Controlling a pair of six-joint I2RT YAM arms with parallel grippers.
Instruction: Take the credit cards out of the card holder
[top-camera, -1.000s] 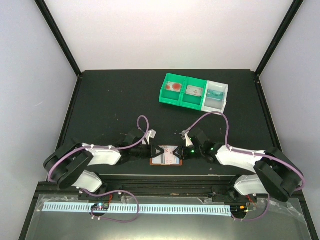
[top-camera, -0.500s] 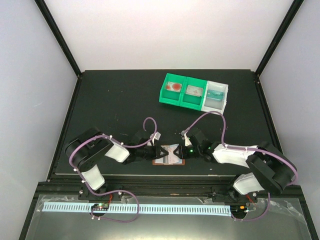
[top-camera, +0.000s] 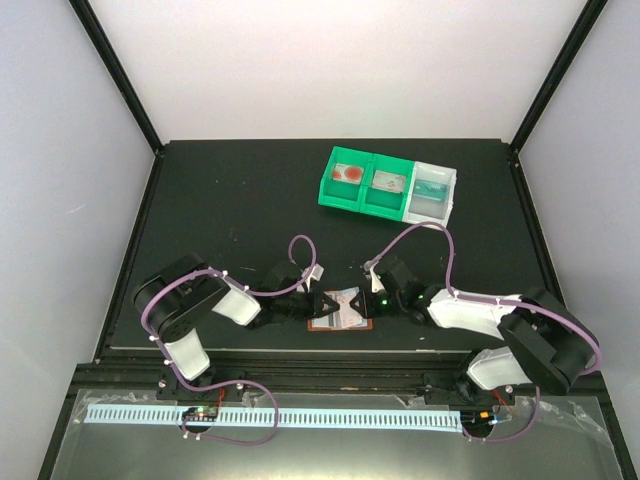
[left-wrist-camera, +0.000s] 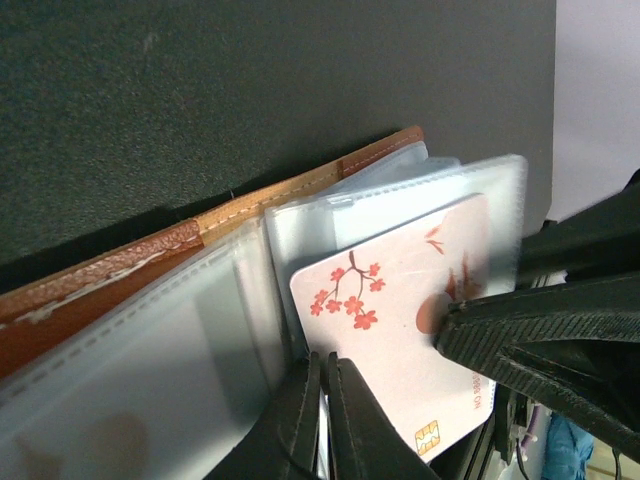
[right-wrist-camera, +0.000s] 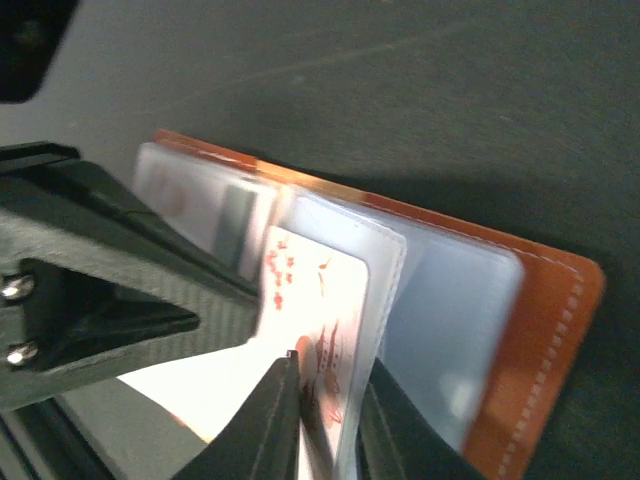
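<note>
The card holder (top-camera: 337, 324) lies open near the table's front edge, with its brown rim (left-wrist-camera: 150, 255) and clear pockets showing. A pinkish-white credit card (left-wrist-camera: 400, 330) with red blossoms stands partly out of a clear pocket, tilted up. My left gripper (left-wrist-camera: 325, 375) is shut on the edge of a clear pocket leaf beside the card. My right gripper (right-wrist-camera: 330, 365) faces it from the right. One finger presses the card's face (right-wrist-camera: 320, 300); the other sits behind the card and its sleeve. In the top view both grippers (top-camera: 325, 303) (top-camera: 363, 303) meet over the holder.
Two green bins (top-camera: 362, 182) and a white bin (top-camera: 432, 192), each with small items inside, stand at the back right. The table's front edge (top-camera: 320, 348) runs just below the holder. Purple cables loop over both arms.
My right gripper's jaws have narrowed onto the blossom card, which now tilts up. My left arm has pulled its elbow in and up, its gripper staying at the holder.
</note>
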